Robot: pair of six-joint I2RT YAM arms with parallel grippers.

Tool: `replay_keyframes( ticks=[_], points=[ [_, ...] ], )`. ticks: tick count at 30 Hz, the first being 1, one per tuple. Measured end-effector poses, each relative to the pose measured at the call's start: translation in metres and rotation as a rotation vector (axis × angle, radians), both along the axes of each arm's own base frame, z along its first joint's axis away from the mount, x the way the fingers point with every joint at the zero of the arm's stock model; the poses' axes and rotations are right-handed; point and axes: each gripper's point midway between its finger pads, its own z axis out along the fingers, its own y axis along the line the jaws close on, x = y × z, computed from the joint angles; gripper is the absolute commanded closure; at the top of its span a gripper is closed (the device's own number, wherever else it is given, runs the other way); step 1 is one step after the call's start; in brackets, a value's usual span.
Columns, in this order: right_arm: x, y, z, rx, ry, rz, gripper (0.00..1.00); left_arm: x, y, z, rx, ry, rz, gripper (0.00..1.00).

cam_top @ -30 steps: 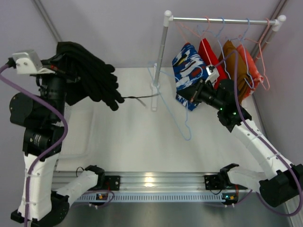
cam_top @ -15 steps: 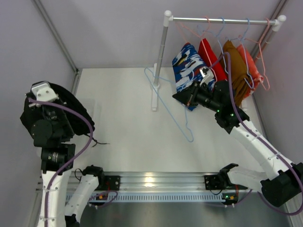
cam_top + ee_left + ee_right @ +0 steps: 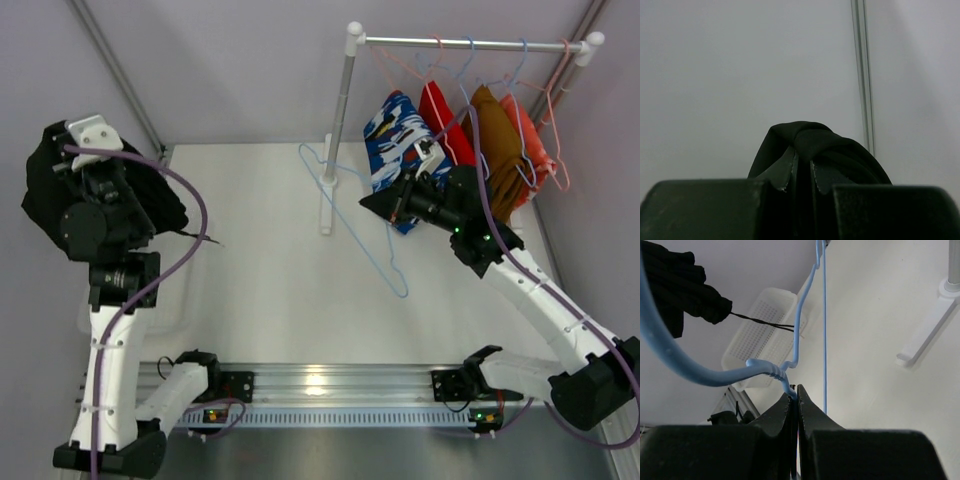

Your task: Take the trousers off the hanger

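Note:
My left gripper is raised at the far left and shut on the black trousers, which drape around it; in the left wrist view the black cloth is pinched between the fingers. My right gripper is shut on a bare light-blue hanger, also seen in the right wrist view. The blue patterned, red, brown and orange-red trousers hang on hangers from the rack rod.
The rack's white post stands on its foot mid-table. A white perforated basket lies on the table's left side below the black trousers. Grey walls close in the left, back and right.
My left arm has swung from centre-left to the far left with the black trousers and now holds them lower. My right gripper has shifted slightly left with the blue hanger.

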Motion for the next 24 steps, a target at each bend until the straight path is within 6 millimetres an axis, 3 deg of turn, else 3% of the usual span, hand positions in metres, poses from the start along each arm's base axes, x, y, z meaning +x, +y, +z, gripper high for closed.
replay_keyframes(
  ticks=[10,19,24],
  points=[
    [0.001,0.001,0.002,-0.005,-0.007,0.004,1.0,0.036,0.004,0.038,0.099,0.017,0.079,1.0],
    [0.002,0.002,0.0,-0.008,-0.004,0.005,1.0,0.033,0.013,0.099,0.162,-0.031,0.122,1.0],
    [0.003,0.002,-0.001,-0.009,-0.003,0.006,1.0,0.032,0.022,0.106,0.194,-0.016,0.147,1.0]
  ],
)
